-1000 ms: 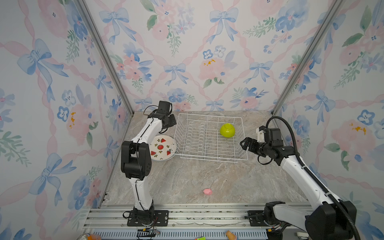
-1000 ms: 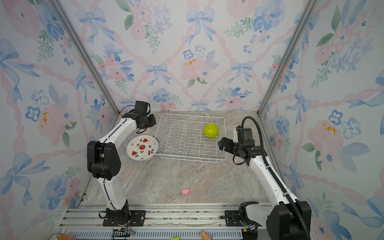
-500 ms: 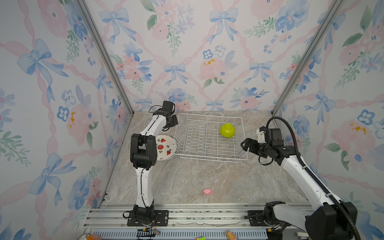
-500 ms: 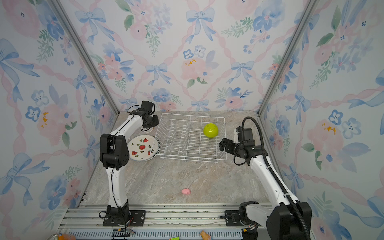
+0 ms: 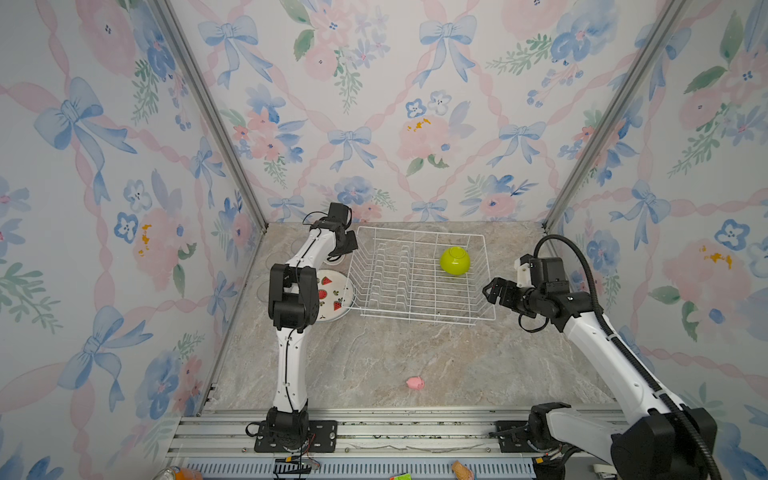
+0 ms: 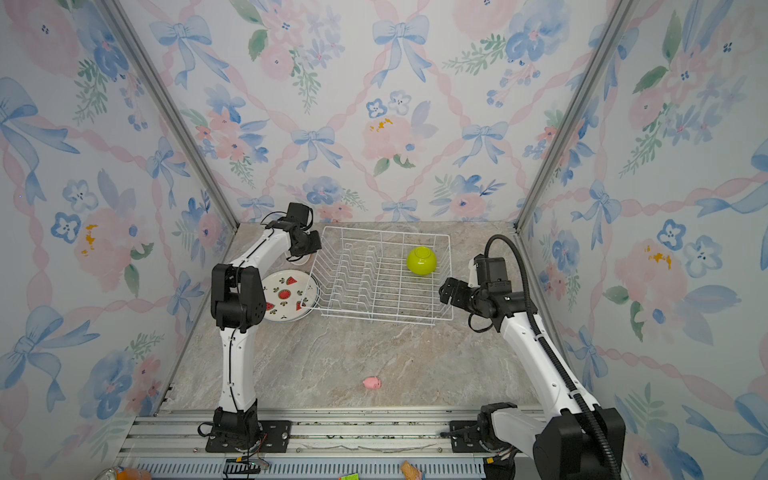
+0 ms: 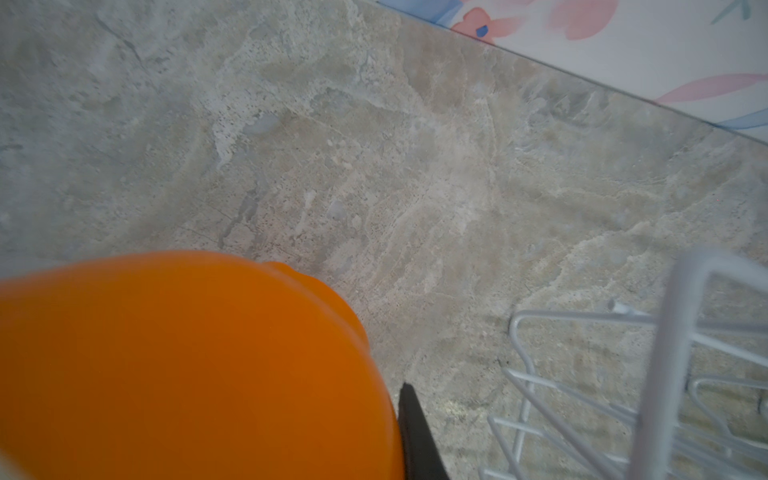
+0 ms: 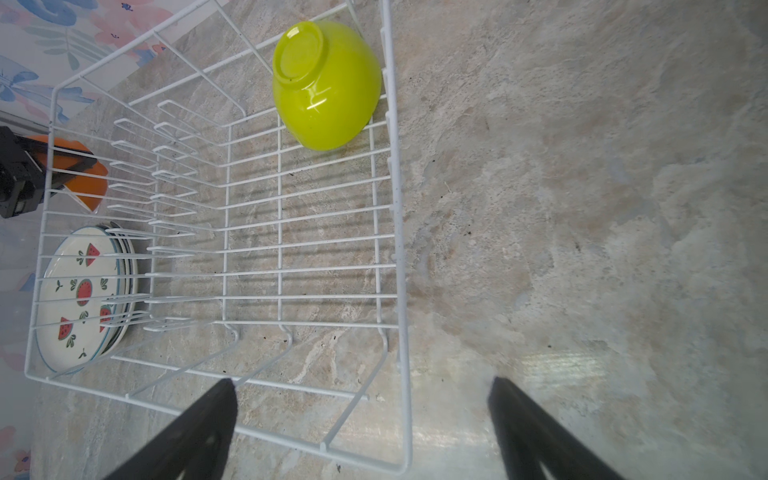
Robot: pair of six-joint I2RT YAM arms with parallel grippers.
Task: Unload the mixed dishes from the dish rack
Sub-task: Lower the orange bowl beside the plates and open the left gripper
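Note:
My left gripper (image 5: 347, 249) hovers just outside the back left corner of the dish rack (image 5: 415, 316), shut on the orange bowl (image 7: 178, 365). That bowl fills the lower left of the left wrist view, with one black finger (image 7: 413, 432) against its side. It also shows through the wires in the right wrist view (image 8: 89, 183). A lime-green bowl (image 5: 455, 260) lies upside down in the rack's back right part. White plates with red fruit prints (image 5: 334, 295) are stacked on the table left of the rack. My right gripper (image 5: 490, 291) stands open at the rack's front right corner, holding nothing.
A tiny pink toy (image 5: 414, 382) lies on the marble table near the front. A faint clear glass (image 5: 264, 291) stands left of the plates, by the left wall. Walls close in the back and both sides.
The left arm's elbow has swung right toward the rack, and its gripper with the orange bowl has shifted slightly right. The right arm has not moved.

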